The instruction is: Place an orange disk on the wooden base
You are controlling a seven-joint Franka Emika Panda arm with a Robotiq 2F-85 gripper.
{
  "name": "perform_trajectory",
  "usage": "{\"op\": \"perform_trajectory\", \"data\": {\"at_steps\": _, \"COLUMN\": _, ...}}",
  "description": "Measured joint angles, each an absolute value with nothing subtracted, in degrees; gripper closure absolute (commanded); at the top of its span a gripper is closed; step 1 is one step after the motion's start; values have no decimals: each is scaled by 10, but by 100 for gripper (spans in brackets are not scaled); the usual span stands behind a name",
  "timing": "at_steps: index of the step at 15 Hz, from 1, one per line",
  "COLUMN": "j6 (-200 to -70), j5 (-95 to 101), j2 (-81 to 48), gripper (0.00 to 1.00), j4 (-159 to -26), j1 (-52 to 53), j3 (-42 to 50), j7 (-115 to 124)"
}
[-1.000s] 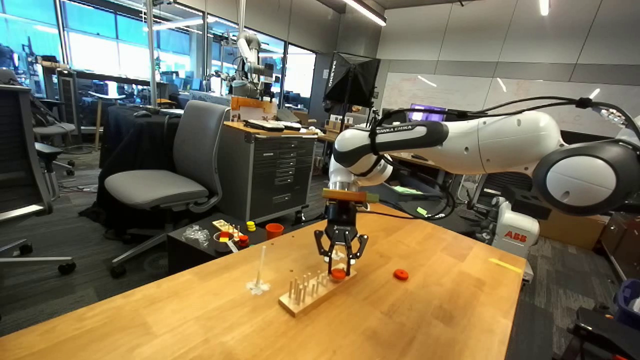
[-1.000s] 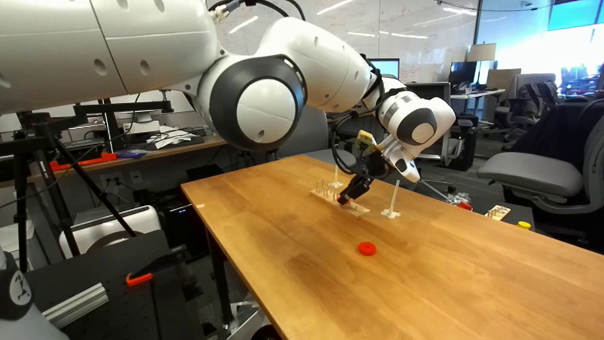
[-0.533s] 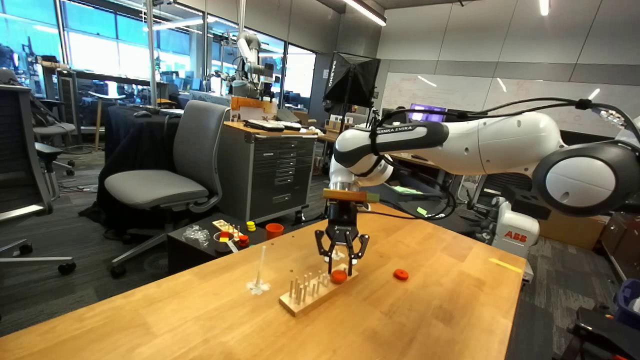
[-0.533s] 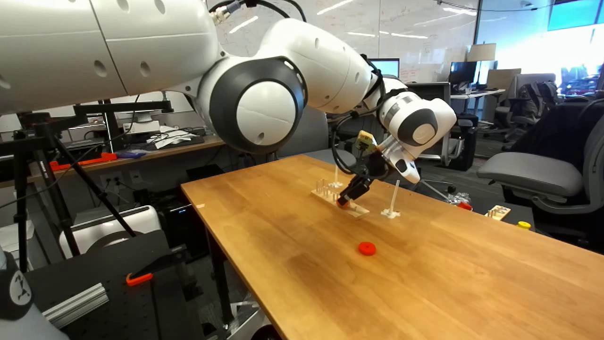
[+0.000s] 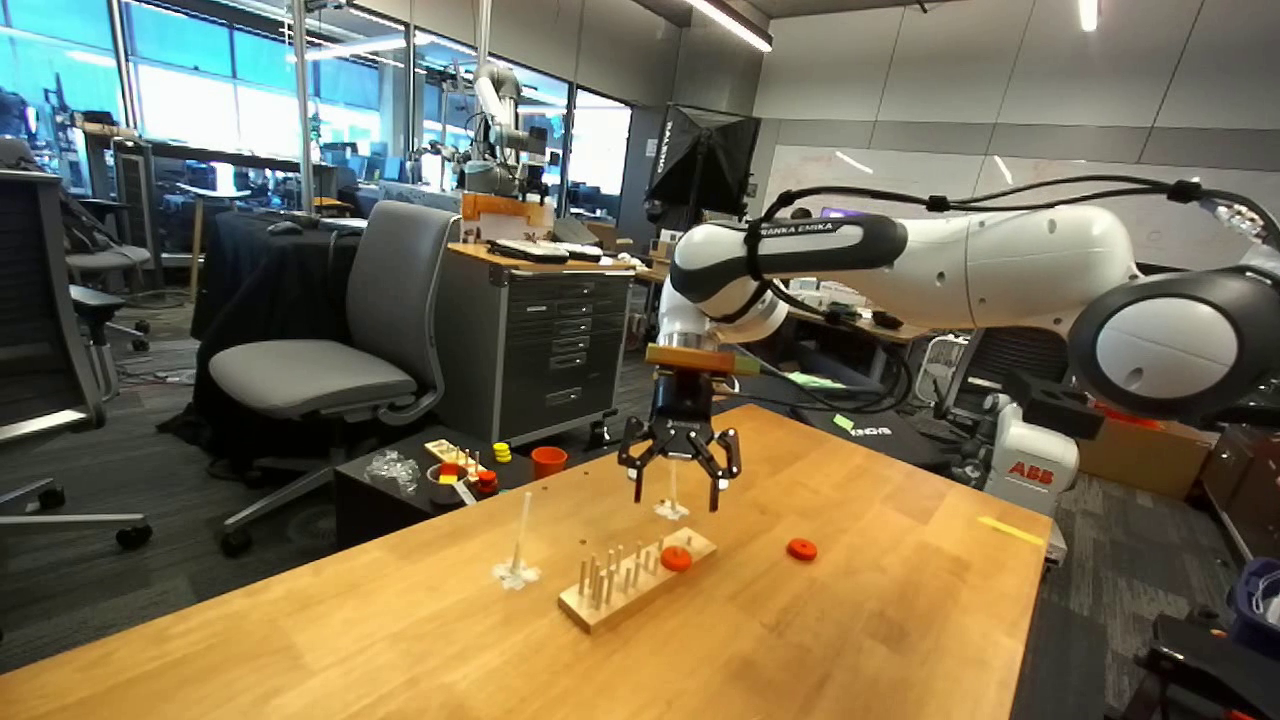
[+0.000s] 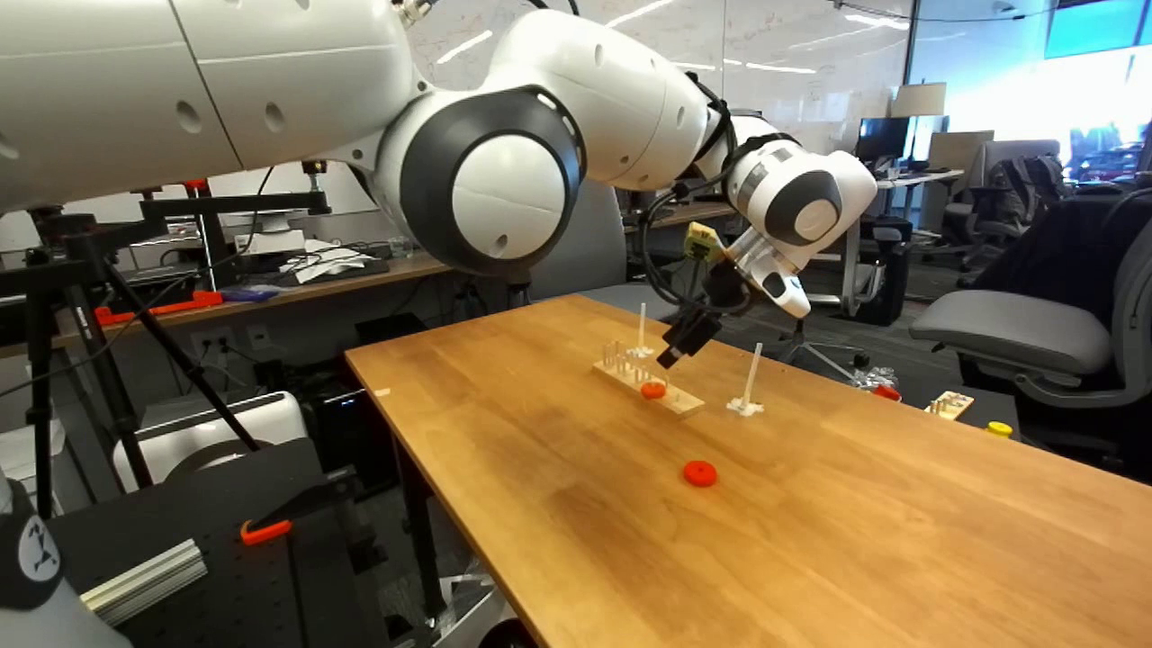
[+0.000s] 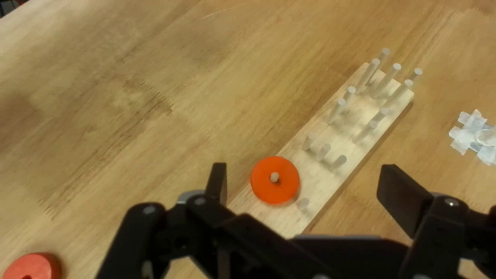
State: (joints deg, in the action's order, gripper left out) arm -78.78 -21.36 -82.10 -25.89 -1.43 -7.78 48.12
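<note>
Orange disk (image 5: pixel 676 559) on wooden base (image 7: pixel 321 179), below claw (image 5: pixel 676 501), apart; claw spread wide.

The arm (image 5: pixel 1020 265) has smooth, rounded white shells (image 6: pixel 297 54) dotted with grey dimples (image 6: pixel 189 119) and a dark strip (image 5: pixel 835 245) lettered FRANKA EMIKA. In both exterior views, a white disc (image 6: pixel 509 196) sits in a charcoal ring (image 6: pixel 425 191). Black cables (image 5: pixel 868 195) run along the top, bound with black ties (image 5: pixel 1185 190). The black, angular end effector (image 5: pixel 676 500) shows round screw heads (image 7: pixel 451 202).
</note>
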Motion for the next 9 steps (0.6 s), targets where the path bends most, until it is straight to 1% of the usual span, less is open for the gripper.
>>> {"op": "perform_trajectory", "data": {"at_steps": 9, "j6": -805, "j5": -139, "j2": -755, "gripper": 0, "j4": -258, "j1": 26, "j3": -61, "j7": 464}}
